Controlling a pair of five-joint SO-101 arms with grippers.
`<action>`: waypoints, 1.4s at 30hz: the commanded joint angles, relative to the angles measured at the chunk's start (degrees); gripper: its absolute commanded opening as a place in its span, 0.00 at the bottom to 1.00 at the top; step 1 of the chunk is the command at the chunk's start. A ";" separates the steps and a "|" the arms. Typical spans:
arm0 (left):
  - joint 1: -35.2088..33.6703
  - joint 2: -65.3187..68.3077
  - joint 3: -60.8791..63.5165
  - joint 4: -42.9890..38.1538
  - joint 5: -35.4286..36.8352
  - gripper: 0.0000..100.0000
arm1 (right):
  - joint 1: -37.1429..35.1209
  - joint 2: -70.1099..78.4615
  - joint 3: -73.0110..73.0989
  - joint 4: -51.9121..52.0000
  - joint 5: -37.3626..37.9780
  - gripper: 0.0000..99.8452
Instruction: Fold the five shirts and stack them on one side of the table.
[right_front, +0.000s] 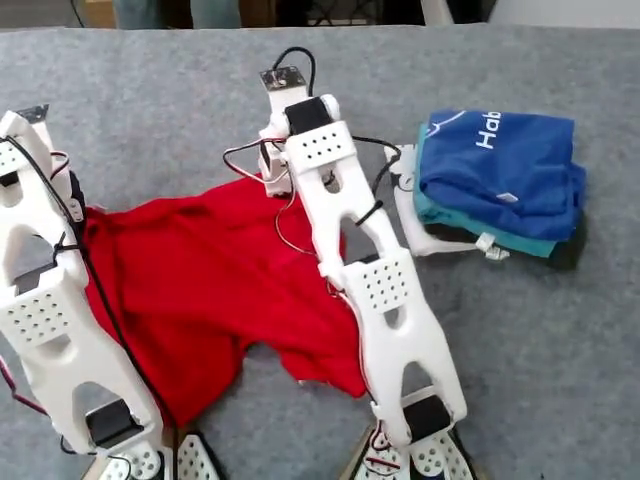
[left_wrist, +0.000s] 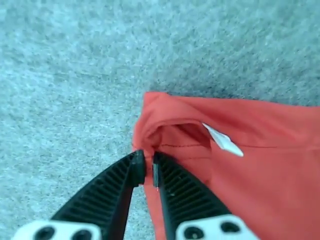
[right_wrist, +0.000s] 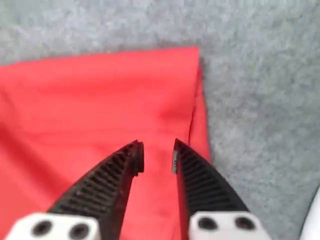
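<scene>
The red shirt (right_front: 200, 290) is spread across the table's (right_front: 150, 90) near-left part, its hem edge pinched in the closed left gripper (left_wrist: 148, 167). The right gripper (right_wrist: 157, 157) is held slightly parted above another corner.

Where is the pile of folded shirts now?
In the high view, the pile of folded shirts, blue on top, lies at the right side of the grey table, apart from the red shirt.

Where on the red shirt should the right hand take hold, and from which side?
Best guess: the red shirt edge beside the corner, coming down from above. The fabric lies flat there with a free edge against the table. The open right hand hovers just inside it, and the left hand pinches the edge by the label.
</scene>
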 joint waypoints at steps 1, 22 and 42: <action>0.13 -1.23 -0.48 -0.53 0.26 0.03 | 1.41 1.63 -2.24 -0.62 -0.09 0.11; 0.13 -1.23 -0.22 -0.53 0.26 0.03 | 2.99 5.93 -2.15 -0.70 -0.09 0.11; 0.48 -1.23 -1.01 -0.62 0.18 0.03 | 2.37 9.01 -10.59 1.49 0.26 0.02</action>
